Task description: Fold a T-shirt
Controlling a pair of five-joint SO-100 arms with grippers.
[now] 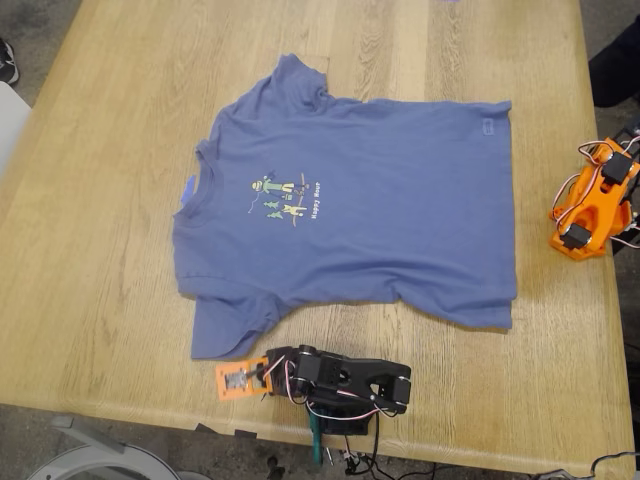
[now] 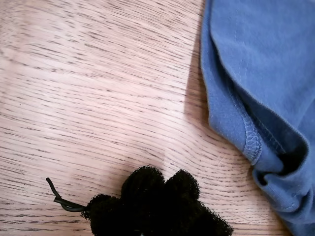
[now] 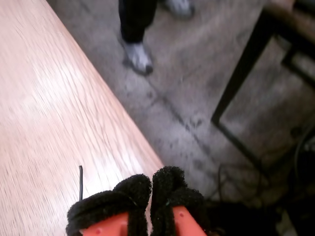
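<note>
The periwinkle-blue T-shirt (image 1: 380, 200) lies flat and spread on the wooden table (image 1: 90, 250), collar toward the exterior view's left, hem toward its right, with the small green-and-yellow print (image 1: 285, 195) facing up. My first gripper (image 1: 240, 380) rests on the table at the near edge, just beside the near sleeve (image 1: 232, 325). In the first wrist view its black padded fingertips (image 2: 147, 191) are together and empty, with the sleeve's hem (image 2: 246, 132) close by. My second gripper (image 3: 151, 189) is shut and empty at the table's edge; its orange arm (image 1: 592, 205) sits at the exterior view's right.
A small blue scrap (image 1: 188, 190) lies at the collar. A person's shoe (image 3: 138, 56) and a dark metal frame (image 3: 246, 73) are on the floor past the table edge. A shoe (image 1: 6, 62) shows at the exterior view's far left, and a white object (image 1: 100, 462) below the table.
</note>
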